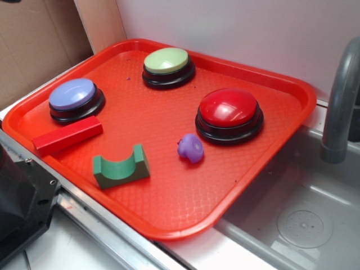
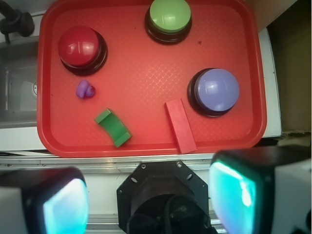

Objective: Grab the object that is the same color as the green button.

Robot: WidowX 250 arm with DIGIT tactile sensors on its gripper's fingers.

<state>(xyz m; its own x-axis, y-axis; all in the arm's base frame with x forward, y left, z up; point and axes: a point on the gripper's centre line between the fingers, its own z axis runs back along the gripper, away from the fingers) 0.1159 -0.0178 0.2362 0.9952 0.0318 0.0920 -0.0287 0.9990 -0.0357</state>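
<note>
Fingers: gripper (image 2: 148, 195) spread wide, holding nothing, above the tray's (image 2: 146, 150) near rim.
Arch: green arch (image 2: 113, 127) lies on the tray just ahead and slightly left of the fingers, notch up, apart from everything else.
Match: same colour family as the green button (image 2: 169, 15), far ahead.
Neighbours: red block (image 2: 180, 126) ahead-right; purple lump (image 2: 85, 89) further ahead-left.
Handling: probably light, rigid, smooth; may skid on the tray.
Hold: pinch the two flat long faces, not the curved notch.

end effector (image 2: 148, 195) | fingers (image 2: 58, 200) wide apart (nothing between) | pointing down
</note>
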